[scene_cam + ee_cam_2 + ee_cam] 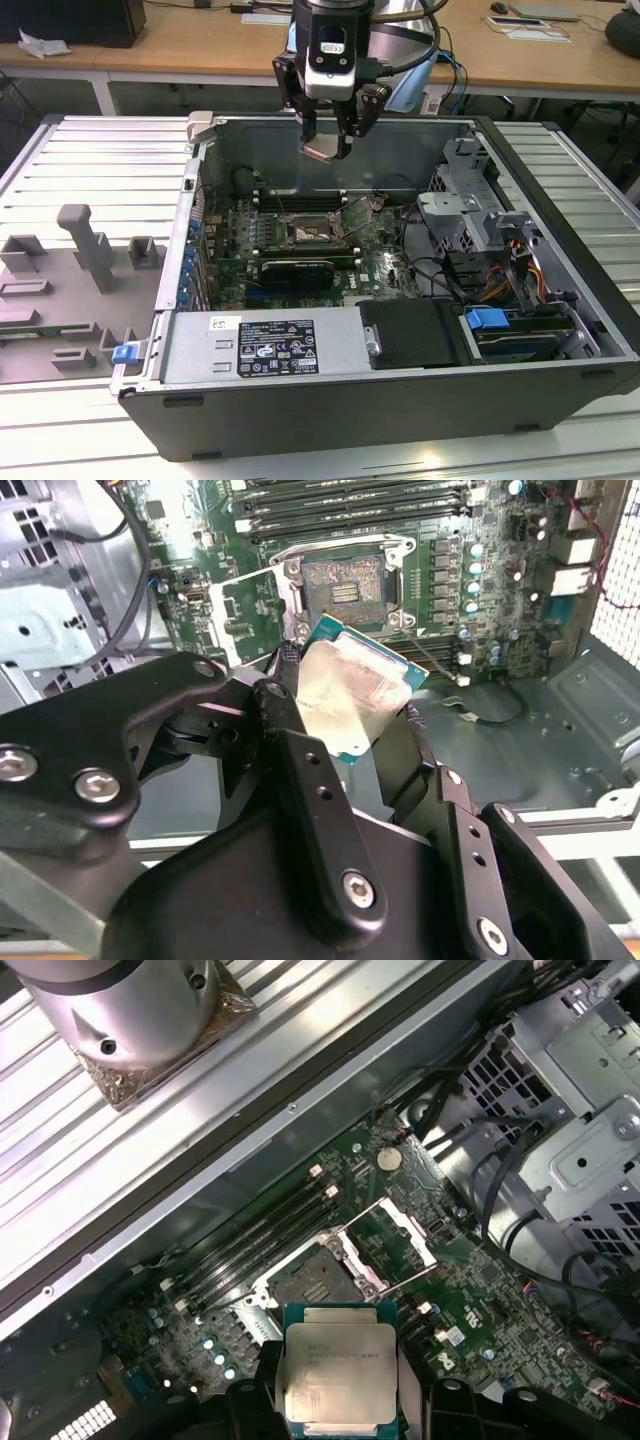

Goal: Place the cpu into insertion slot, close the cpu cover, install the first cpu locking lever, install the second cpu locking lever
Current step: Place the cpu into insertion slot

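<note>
My gripper [327,148] hangs above the open computer case [560,300], near its back wall. It is shut on the cpu [324,151], a small square chip with a pale silver face, which also shows in both wrist views [350,695] [340,1370]. The chip is held tilted between the two black fingers [292,730]. Below it on the green motherboard lies the insertion slot [313,232] [340,580] [310,1285], bare and uncovered. The cpu cover [360,212] [235,615] [400,1235] stands swung up beside the slot. A thin locking lever [412,1278] sticks out, unlatched.
Memory slots [300,198] run behind the slot and a long black card [297,270] lies in front of it. A metal drive cage [465,215] with cables fills the exterior view's right. The power supply [265,345] is at the front. Grey fixtures [85,250] stand outside the case.
</note>
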Robot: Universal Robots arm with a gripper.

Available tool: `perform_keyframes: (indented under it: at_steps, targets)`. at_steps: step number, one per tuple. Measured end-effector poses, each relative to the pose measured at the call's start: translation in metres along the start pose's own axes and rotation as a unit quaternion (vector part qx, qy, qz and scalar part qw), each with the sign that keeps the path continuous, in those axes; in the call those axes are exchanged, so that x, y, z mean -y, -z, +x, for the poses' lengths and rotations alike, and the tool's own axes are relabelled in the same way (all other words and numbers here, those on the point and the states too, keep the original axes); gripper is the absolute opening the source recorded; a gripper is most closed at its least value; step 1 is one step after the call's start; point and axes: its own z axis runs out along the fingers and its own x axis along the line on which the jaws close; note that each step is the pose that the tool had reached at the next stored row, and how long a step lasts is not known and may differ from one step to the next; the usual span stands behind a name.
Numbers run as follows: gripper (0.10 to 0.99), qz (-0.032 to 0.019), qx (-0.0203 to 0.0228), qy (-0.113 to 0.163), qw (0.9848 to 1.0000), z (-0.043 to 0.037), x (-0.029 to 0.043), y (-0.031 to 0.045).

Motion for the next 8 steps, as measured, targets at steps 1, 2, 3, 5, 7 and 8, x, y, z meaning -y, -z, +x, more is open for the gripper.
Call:
perform_keyframes:
  at_steps: [1,2,3,5,7,8]
  targets:
    - [0.537,-0.0002,0.0005,-0.006,1.0000,0.0000,0.0000,-0.0002]
    - [0.537,-0.0003,0.0011,-0.012,0.9999,0.0000,0.0000,-0.0004]
    - [0.537,-0.0005,0.0017,-0.019,0.9998,0.0000,0.0000,-0.0008]
    - [0.537,-0.0006,0.0024,-0.027,0.9996,0.0000,0.0001,-0.0018]
    - [0.537,-0.0003,0.0027,-0.028,0.9996,0.0000,0.0002,-0.0027]
    - [0.537,-0.0003,0.0027,-0.028,0.9996,-0.0001,0.0002,-0.0030]
